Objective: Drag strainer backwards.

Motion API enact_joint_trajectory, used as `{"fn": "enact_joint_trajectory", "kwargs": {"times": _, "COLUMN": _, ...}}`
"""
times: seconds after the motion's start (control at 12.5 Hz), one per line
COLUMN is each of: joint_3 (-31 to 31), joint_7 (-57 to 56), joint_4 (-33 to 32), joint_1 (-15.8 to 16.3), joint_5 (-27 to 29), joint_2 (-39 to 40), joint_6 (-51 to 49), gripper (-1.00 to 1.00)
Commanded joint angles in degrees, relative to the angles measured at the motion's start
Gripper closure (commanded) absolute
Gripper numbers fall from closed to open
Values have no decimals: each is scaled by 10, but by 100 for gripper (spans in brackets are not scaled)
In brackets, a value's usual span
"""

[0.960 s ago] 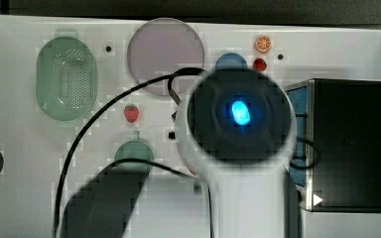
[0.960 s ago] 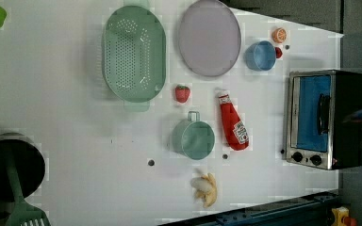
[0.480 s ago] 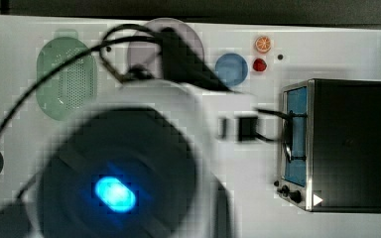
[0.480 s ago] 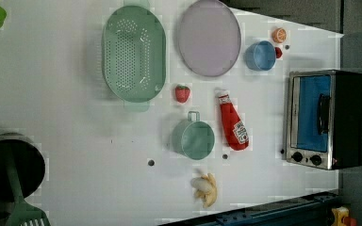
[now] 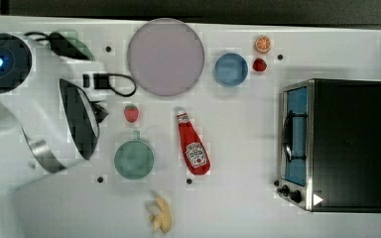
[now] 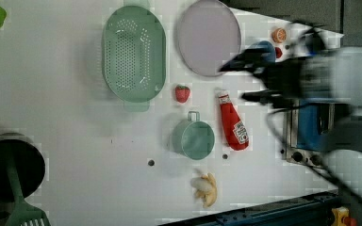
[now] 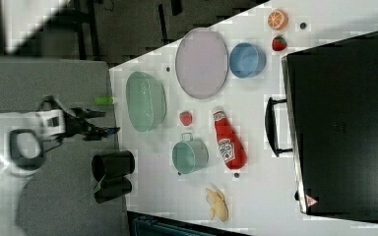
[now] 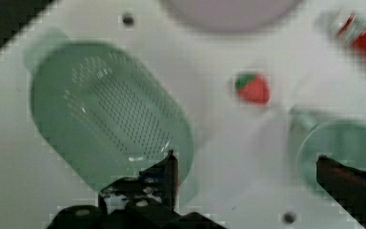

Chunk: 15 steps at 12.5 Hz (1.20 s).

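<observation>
The end effector [image 8: 245, 167] is wide open and holds nothing, above the strainer [image 8: 107, 112]. The strainer lies near the desk [image 6: 52, 117] edge, beside the plate [image 6: 208, 37].

You see a strainer [image 6: 133, 53] that looks like pale mint plastic, pierced with rows of fine holes and faintly glossy where small highlights catch its wall. The table [image 6: 75, 155] looks smooth, white and matt. Your toaster oven [image 5: 335, 145] has a matt black casing with a brushed metal frame around its glass door. The ketchup bottle [image 6: 232, 125] looks like shiny red plastic with a paper-like label. The teal cup [image 6: 193, 138] seems smooth plastic. The round plate [image 5: 165, 56] looks matt lilac.
</observation>
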State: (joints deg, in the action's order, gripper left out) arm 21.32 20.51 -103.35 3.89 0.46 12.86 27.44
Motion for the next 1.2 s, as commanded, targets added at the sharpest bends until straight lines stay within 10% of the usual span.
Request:
{"fn": "enact_joint_trajectory", "kwargs": {"times": 0.08, "joint_3": 0, "joint_7": 181, "joint_4": -2, "joint_1": 20, "joint_5": -7, "joint_2": 35, "joint_6": 73, "gripper": -100}}
{"fn": "enact_joint_trajectory", "kwargs": {"times": 1.2, "joint_3": -133, "joint_7": 519, "joint_4": 230, "joint_1": 210, "joint_5": -3, "joint_2": 402, "joint_6": 196, "gripper": -100}}
